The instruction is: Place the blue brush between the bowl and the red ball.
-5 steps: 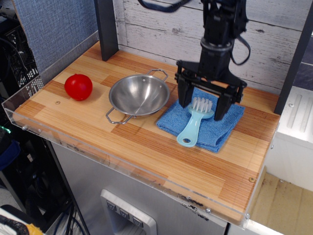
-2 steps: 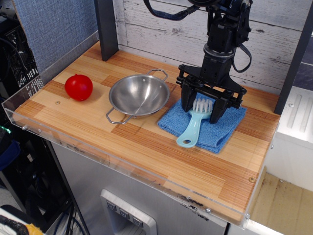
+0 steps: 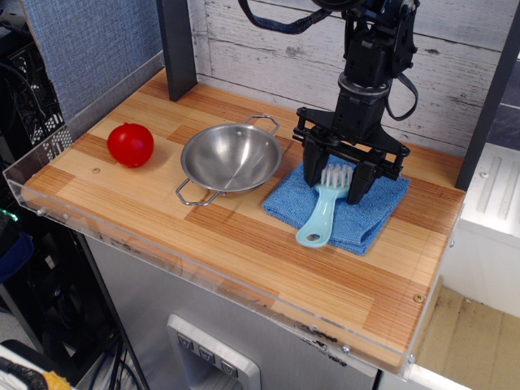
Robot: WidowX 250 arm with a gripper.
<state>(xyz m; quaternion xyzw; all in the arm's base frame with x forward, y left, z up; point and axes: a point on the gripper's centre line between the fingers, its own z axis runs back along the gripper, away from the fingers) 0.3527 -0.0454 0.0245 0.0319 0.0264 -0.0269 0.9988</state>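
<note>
Currently, by count: one blue brush [image 3: 323,208], one bowl [image 3: 231,157], one red ball [image 3: 130,145], one blue cloth [image 3: 367,213].
Bowl: steel, two wire handles, nothing inside.
Brush position: on the cloth, right of the bowl, bristle head up between the fingers, handle pointing toward the front desk [image 3: 244,244] edge.
End effector [image 3: 335,175]: lowered over the bristle head, fingers astride it; closed or merely close, cannot tell.
Ball: left of the bowl, apart from it.
</note>
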